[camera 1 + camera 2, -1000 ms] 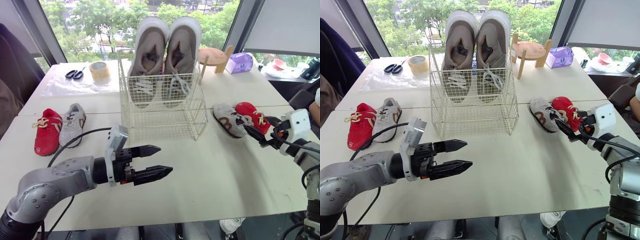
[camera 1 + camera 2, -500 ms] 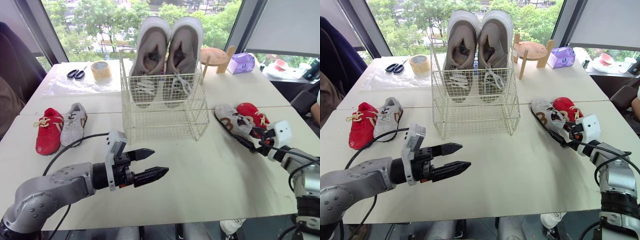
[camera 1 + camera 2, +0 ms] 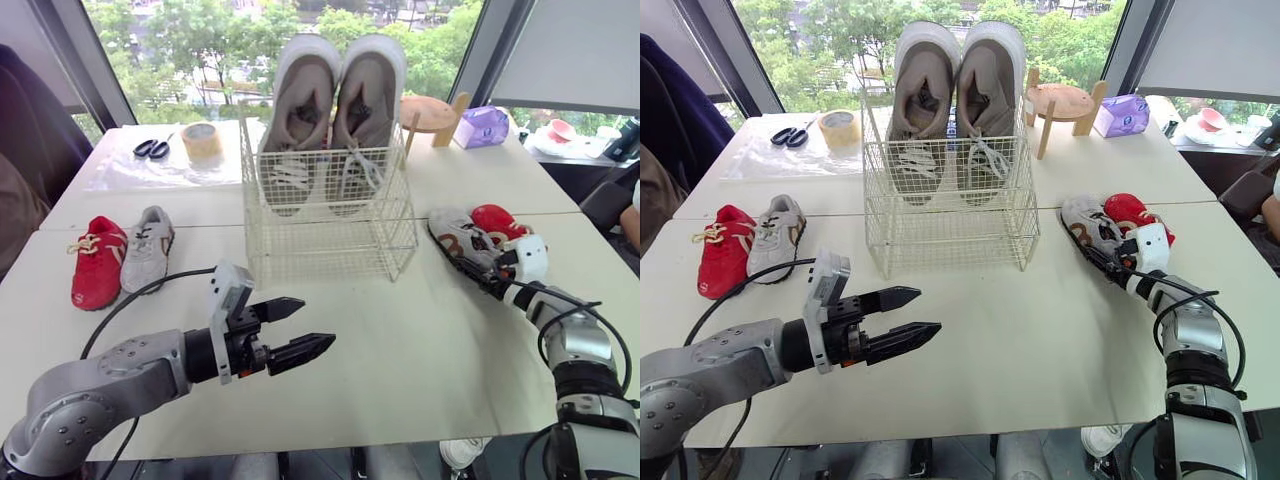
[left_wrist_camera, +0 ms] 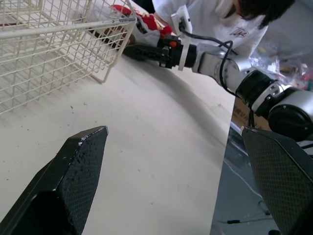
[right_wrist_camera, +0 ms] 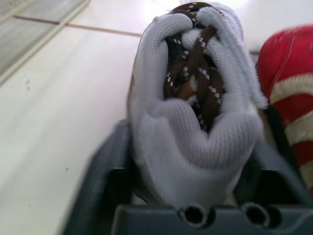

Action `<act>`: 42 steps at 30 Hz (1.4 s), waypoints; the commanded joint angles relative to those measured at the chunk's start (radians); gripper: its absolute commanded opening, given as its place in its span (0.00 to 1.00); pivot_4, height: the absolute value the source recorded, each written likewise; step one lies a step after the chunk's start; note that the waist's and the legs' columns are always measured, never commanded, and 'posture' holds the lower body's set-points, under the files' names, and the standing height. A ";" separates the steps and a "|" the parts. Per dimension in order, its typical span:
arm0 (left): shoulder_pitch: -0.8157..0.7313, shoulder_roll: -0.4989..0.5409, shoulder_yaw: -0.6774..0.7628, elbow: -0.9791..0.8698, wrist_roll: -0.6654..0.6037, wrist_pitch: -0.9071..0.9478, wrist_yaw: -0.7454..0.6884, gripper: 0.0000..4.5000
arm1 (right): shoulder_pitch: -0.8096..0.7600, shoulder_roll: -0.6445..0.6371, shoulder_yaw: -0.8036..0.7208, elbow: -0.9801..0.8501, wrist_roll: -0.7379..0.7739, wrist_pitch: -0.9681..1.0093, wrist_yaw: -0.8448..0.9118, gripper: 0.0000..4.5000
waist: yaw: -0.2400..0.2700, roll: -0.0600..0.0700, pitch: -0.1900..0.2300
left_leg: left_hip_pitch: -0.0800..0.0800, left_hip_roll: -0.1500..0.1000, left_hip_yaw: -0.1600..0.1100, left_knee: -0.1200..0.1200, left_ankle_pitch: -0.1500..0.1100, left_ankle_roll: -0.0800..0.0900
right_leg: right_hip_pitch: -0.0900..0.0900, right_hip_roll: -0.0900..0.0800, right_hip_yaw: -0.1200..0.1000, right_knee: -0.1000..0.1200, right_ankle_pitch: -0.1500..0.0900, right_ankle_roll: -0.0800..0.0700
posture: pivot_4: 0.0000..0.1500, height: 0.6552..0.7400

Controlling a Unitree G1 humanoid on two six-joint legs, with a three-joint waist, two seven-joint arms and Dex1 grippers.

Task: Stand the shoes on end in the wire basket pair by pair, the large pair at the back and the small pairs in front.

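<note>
A large grey pair [image 3: 335, 100] stands on end at the back of the white wire basket [image 3: 330, 235]. On the table's right lie a small grey shoe with brown laces [image 3: 455, 240] and a small red shoe [image 3: 497, 222]. My right gripper [image 3: 1110, 262] is shut on the grey shoe's heel [image 5: 195, 112], one finger [image 5: 105, 166] on each side, with the red shoe [image 5: 288, 83] just beside it. Another small red shoe [image 3: 97, 262] and a small grey shoe [image 3: 147, 248] lie at the left. My left gripper [image 3: 318, 322] hovers open over the table in front of the basket, holding nothing.
Scissors [image 3: 151, 148] and a tape roll [image 3: 201, 139] lie on a plastic sheet at the back left. A wooden stand [image 3: 428, 112] and a purple tissue box [image 3: 482, 126] sit at the back right. A person [image 4: 210, 14] is at the table's right side.
My right gripper has slid forward to the small grey shoe and closed around its heel. The left arm has hardly moved.
</note>
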 commanded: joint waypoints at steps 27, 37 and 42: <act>-0.971 -0.059 0.167 0.864 -0.324 0.141 -0.148 1.00 | -0.596 -0.177 0.186 -0.678 0.260 0.167 0.256 0.18 | 0.008 0.005 0.007 | -0.009 -0.003 -0.002 0.001 -0.002 0.003 | -0.004 -0.002 -0.001 -0.001 -0.001 0.009 | 1.00 1.00; -1.120 -0.165 0.133 1.039 -0.055 0.169 -0.338 0.88 | -0.576 -0.162 0.200 -0.748 0.258 0.165 0.290 0.18 | 0.005 0.005 0.007 | -0.009 -0.002 -0.003 -0.001 -0.001 0.002 | -0.006 -0.001 -0.002 0.001 -0.001 0.009 | 1.00 1.00; -1.133 -0.204 0.175 1.033 -0.035 0.190 -0.348 0.41 | -0.565 -0.157 0.205 -0.775 0.259 0.182 0.286 0.18 | 0.003 0.005 0.007 | -0.009 -0.002 -0.003 -0.001 -0.001 0.002 | -0.007 -0.002 -0.001 0.001 -0.001 0.009 | 1.00 1.00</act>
